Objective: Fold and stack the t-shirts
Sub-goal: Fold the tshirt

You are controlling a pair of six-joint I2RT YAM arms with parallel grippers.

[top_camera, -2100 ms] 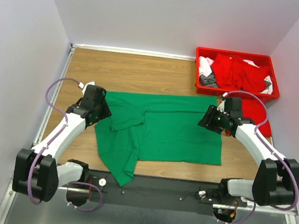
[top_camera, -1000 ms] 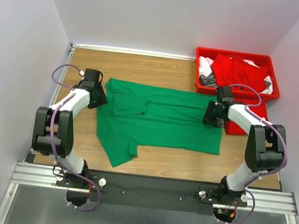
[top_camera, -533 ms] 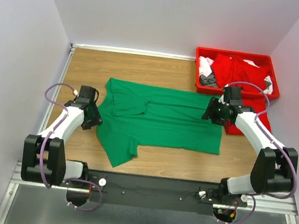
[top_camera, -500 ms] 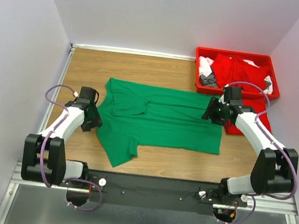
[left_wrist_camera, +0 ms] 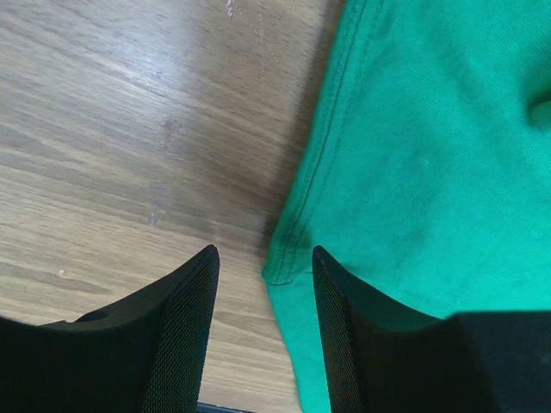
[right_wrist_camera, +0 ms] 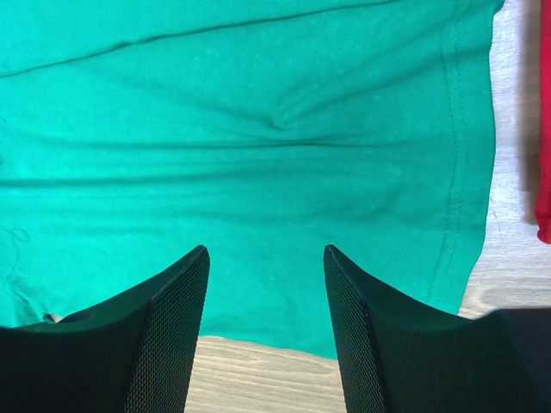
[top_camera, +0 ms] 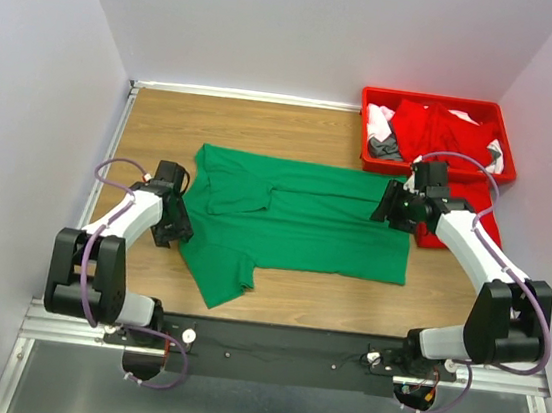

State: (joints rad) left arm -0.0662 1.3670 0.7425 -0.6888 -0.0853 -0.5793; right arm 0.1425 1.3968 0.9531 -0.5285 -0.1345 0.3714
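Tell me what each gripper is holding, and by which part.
Nothing is held. The left gripper stands open over an edge of the green t-shirt; the right gripper, open too, hangs above its hem.

The right gripper (right_wrist_camera: 265,258) holds its two black, mesh-textured fingers (right_wrist_camera: 172,335) spread apart with nothing between them, over a green t-shirt (right_wrist_camera: 258,129) that fills the view ahead. The shirt's stitched hem (right_wrist_camera: 452,172) runs along to the fingers' right. Bare wooden table (right_wrist_camera: 258,374) shows beneath the fingers and past the hem, and a red garment (right_wrist_camera: 544,172) edges in farther right.
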